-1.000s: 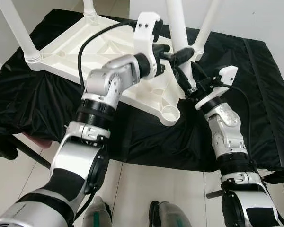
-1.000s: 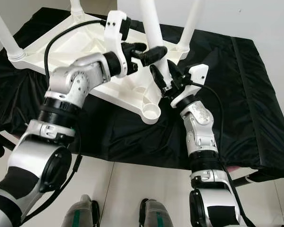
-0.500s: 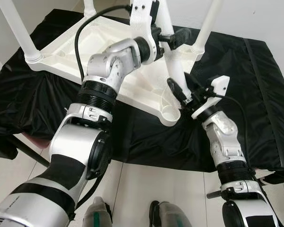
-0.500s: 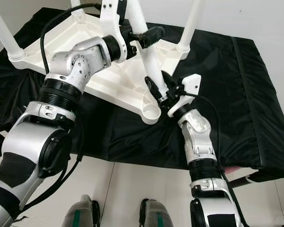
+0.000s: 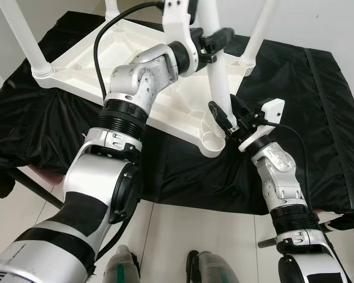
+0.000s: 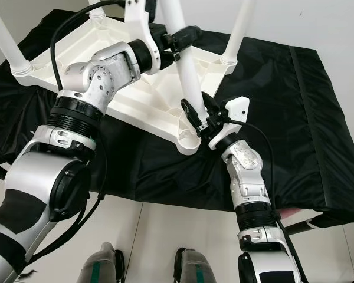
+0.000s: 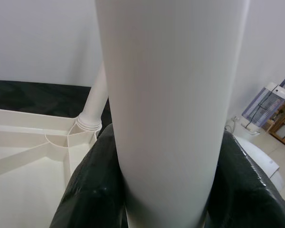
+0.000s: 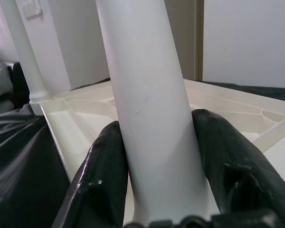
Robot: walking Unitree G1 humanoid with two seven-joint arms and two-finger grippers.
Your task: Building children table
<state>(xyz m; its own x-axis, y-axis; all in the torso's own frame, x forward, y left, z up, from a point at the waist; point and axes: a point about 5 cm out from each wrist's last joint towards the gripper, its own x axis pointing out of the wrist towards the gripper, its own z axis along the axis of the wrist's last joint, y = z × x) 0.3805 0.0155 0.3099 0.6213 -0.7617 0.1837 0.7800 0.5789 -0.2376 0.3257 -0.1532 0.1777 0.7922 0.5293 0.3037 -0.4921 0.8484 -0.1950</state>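
While the white table leg (image 5: 215, 71) stands nearly upright over the near corner socket (image 5: 213, 140) of the upturned white tabletop (image 5: 106, 65), both grippers clamp it. The left gripper (image 5: 215, 40) grips it high up, fingers (image 7: 90, 190) pressed to both sides; the right gripper (image 5: 224, 115) grips it low, just above the socket. Whether the leg's foot sits inside the socket is hard to tell, since the right fingers (image 8: 104, 171) block it. Three other legs (image 5: 23, 38) rise from the remaining corners. The tabletop lies on a black cloth (image 5: 318, 106) spread over a surface, pale floor tiles (image 5: 212, 230) below.
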